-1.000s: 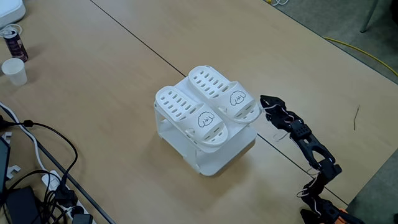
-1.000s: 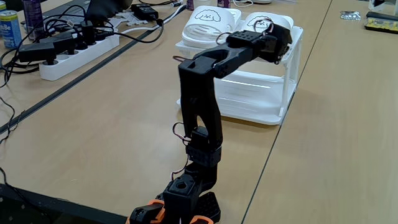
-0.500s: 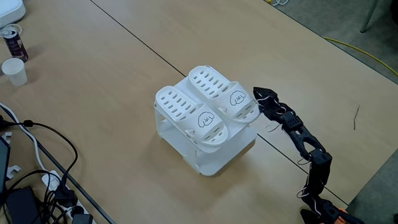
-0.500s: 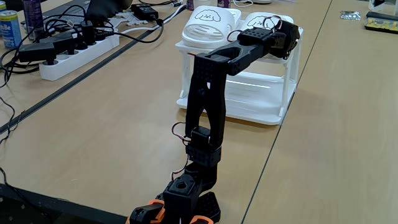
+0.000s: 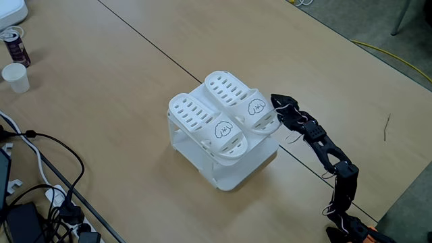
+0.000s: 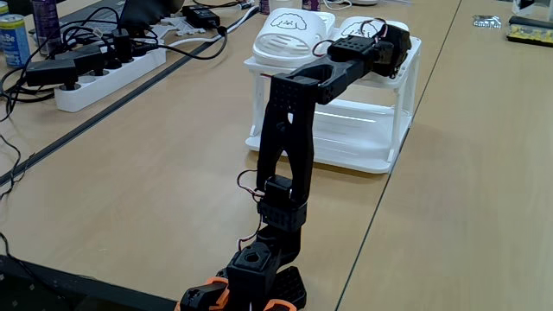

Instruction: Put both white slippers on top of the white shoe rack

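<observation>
1. White on white: both white slippers (image 5: 223,115) lie side by side, with a narrow gap between them, on the flat top of the white shoe rack (image 5: 233,169), so by my reading the placing is done
2. Their strap ends with the small black faces point toward my side of the rack top, and the toes slightly overhang that edge, likely because I set them down from here
3. My gripper (image 5: 275,103) reaches out at rack-top height, its tip just beside or touching the toe of the slipper nearer the rack's corner on my side; I cannot tell which
4. Whether my jaws are wide or narrow I cannot tell; in the low fixed view my gripper (image 6: 390,45) hides its own tips
5. If I am nudging that toe, squaring it would be the reason
</observation>
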Action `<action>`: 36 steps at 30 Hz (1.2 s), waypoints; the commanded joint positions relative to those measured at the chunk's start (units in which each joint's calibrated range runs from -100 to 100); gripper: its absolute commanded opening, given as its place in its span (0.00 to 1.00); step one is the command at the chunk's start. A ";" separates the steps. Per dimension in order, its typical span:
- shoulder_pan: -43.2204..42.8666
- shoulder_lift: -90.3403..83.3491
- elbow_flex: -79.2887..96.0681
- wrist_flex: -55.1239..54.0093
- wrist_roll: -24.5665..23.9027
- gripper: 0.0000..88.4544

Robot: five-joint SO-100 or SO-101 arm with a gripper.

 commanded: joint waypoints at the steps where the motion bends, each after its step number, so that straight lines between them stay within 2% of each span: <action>1: -1.32 -1.65 -4.67 -0.58 0.42 0.01; 9: -0.91 -1.65 -4.67 -0.58 0.42 0.01; 13: 1.97 -2.15 -4.67 -0.58 0.42 0.01; 21: 1.64 -13.68 -3.22 0.02 0.42 0.01; 28: 2.38 -29.16 15.99 -1.45 0.42 0.01; 31: 4.19 -35.13 28.35 -9.99 0.42 0.01; 36: 6.66 -41.02 52.17 -31.82 0.42 0.01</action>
